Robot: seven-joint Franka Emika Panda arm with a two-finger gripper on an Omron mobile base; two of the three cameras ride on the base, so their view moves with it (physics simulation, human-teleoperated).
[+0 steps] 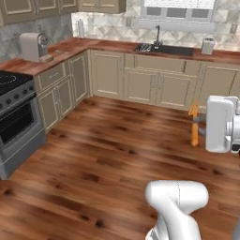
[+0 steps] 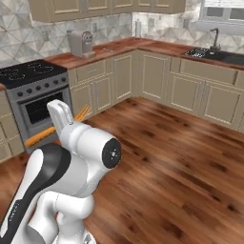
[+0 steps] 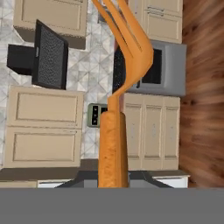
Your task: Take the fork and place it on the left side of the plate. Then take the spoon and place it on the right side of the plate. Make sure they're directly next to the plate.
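My gripper [image 1: 200, 125] hangs in mid-air over the wooden floor, shut on the orange fork [image 1: 193, 126]. In the left base view the fork stands nearly upright, just left of the white hand. The right base view has the fork [image 2: 50, 131] sticking out to the left from behind the arm, tines up near the stove. The hand view is rolled sideways. There the fork [image 3: 114, 135] rises from between my gripper's [image 3: 113, 180] dark tips, with its tines spreading toward the top edge. The plate and the spoon are out of view.
A stove [image 1: 14, 110] stands on the left against L-shaped cabinets with a wooden counter [image 1: 108, 46]. The counter carries a coffee machine [image 1: 34, 46] and a sink [image 1: 164, 48]. Open wooden floor [image 1: 103, 150] lies in front of the arm.
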